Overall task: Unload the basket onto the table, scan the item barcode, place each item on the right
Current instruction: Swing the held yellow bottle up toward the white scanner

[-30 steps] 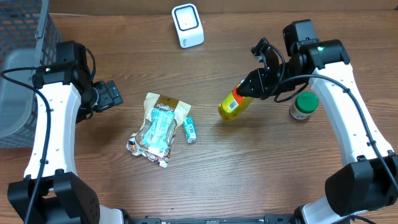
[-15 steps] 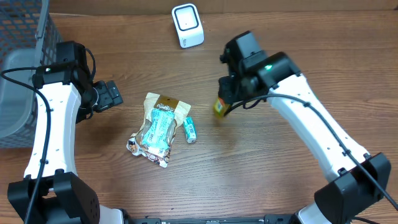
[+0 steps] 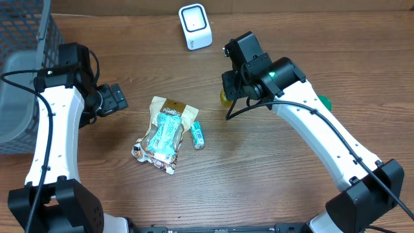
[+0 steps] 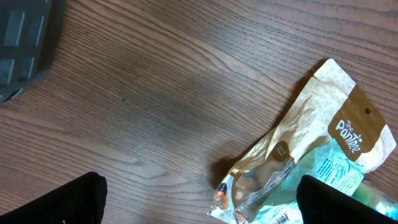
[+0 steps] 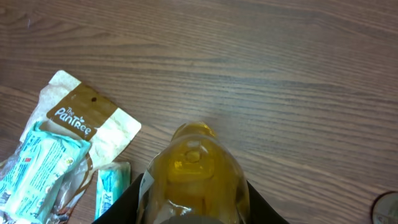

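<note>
R pincer (image 5: 189,204) is partly shut & squeezes a yellow bottle (image 5: 193,163), w/ one black finger (image 5: 121,208) on each side of it. From above, only a bit of the yellow peeks out from under the R arm. The bottle is over the wood table (image 3: 259,175), near the white scanner (image 3: 195,26). In the top view it sits a bit lower & more to the right, not touching it. L pincer (image 4: 199,186) is wide open w/ nothing in it, near the gray basket (image 3: 19,71). Btw the two arms lie a PanTree snack bag (image 3: 165,133) & a small teal tube (image 3: 198,134), just beside each other. A green-lid jar (image 3: 322,102) peeks out from behind the R arm.
</note>
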`<state>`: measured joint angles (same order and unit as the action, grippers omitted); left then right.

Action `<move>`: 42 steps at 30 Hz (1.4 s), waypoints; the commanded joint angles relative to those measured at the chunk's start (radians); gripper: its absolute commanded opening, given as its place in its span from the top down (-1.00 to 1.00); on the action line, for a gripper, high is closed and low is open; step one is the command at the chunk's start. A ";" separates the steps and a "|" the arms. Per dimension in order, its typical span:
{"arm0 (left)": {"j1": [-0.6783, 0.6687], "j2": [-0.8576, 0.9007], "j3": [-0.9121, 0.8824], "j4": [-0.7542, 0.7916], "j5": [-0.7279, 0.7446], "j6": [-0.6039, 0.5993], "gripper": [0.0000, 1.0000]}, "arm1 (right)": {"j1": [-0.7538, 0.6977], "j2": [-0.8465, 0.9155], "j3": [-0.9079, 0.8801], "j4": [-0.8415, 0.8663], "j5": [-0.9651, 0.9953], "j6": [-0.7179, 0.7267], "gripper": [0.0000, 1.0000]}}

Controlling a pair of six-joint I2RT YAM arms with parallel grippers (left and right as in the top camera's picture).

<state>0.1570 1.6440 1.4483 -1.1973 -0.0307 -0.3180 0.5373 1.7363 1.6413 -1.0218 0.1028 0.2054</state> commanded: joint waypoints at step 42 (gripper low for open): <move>0.000 0.003 0.005 0.001 -0.002 0.000 -0.99 | 0.005 0.397 0.460 0.338 0.171 -0.645 0.93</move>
<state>0.1570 1.6440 1.4483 -1.1969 -0.0307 -0.3180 0.5385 2.1078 2.0995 -0.7254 0.2100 -0.3603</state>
